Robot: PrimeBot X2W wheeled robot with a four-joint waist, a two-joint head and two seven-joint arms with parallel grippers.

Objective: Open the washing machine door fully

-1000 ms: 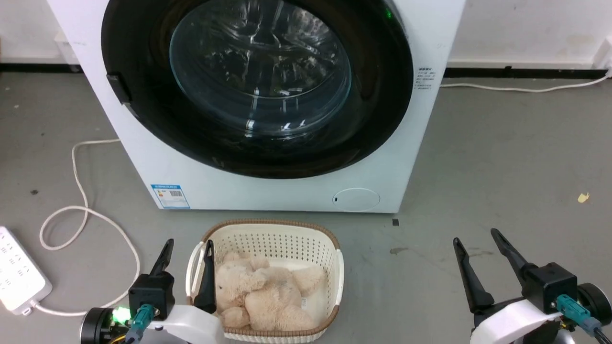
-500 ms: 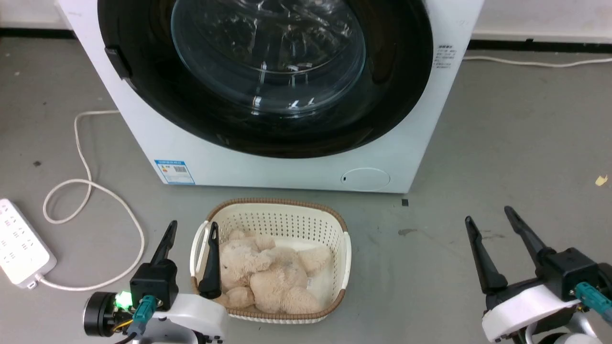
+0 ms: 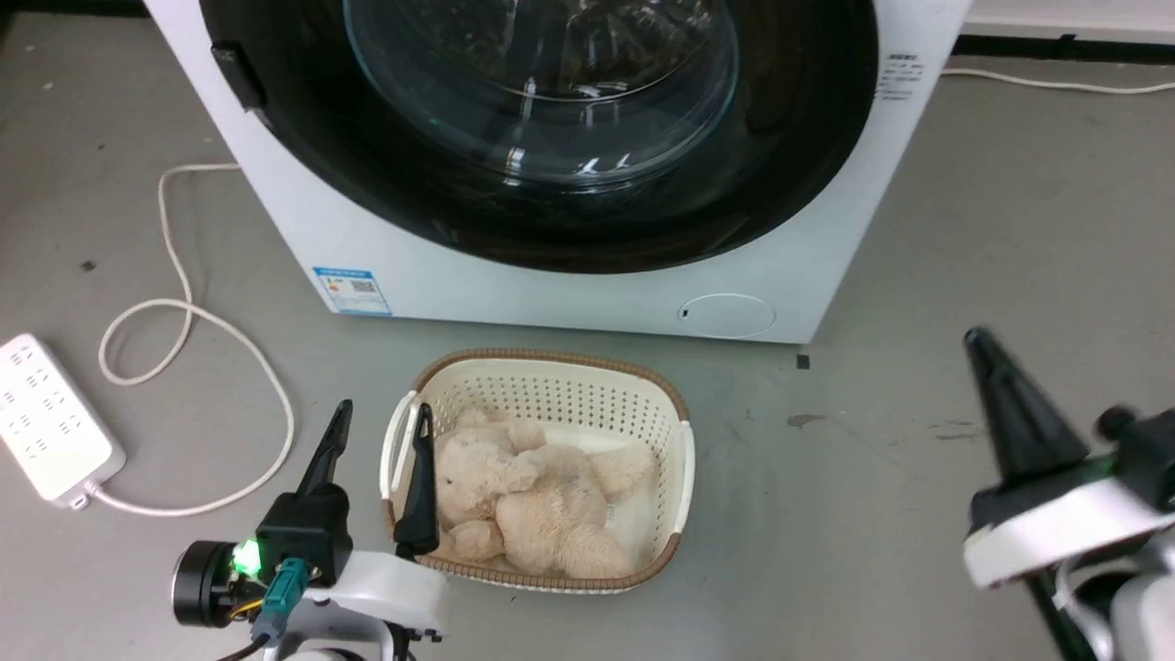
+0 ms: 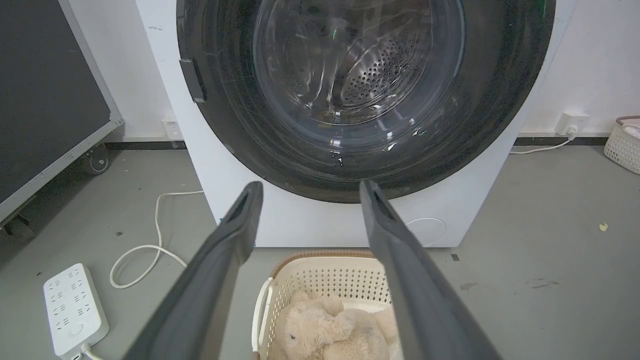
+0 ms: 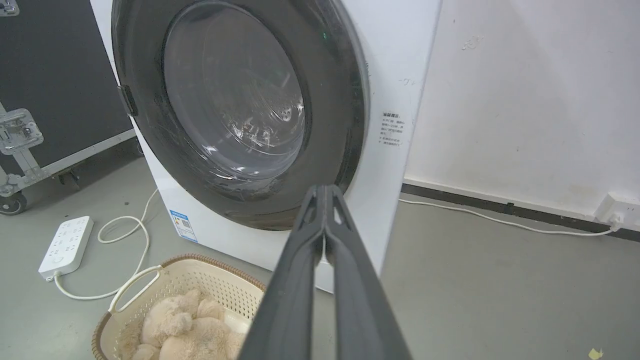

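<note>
The washing machine (image 3: pixel 551 294) stands ahead, a white box whose front is almost covered by the washing machine door (image 3: pixel 780 165). The door lies flush against it, its glass bowl showing the steel drum (image 4: pixel 380 75). A small black tab (image 3: pixel 240 73) sits on the door's left rim. My left gripper (image 3: pixel 384 410) is open low at the left, fingers astride the basket's left handle, well short of the machine. My right gripper (image 3: pixel 978 341) is blurred at the lower right, and its fingertips (image 5: pixel 325 192) meet with nothing between them, pointing at the door's lower right (image 5: pixel 345 165).
A cream perforated basket (image 3: pixel 551 390) holding a plush bear (image 3: pixel 532 496) sits on the floor right before the machine. A white power strip (image 3: pixel 55 422) and its looped cable (image 3: pixel 184 312) lie at the left. A black wheeled case (image 4: pixel 45 100) stands further left.
The head camera has shifted, so the machine sits higher in the picture. My right gripper has gone from open to shut and has risen. The left gripper has kept its pose.
</note>
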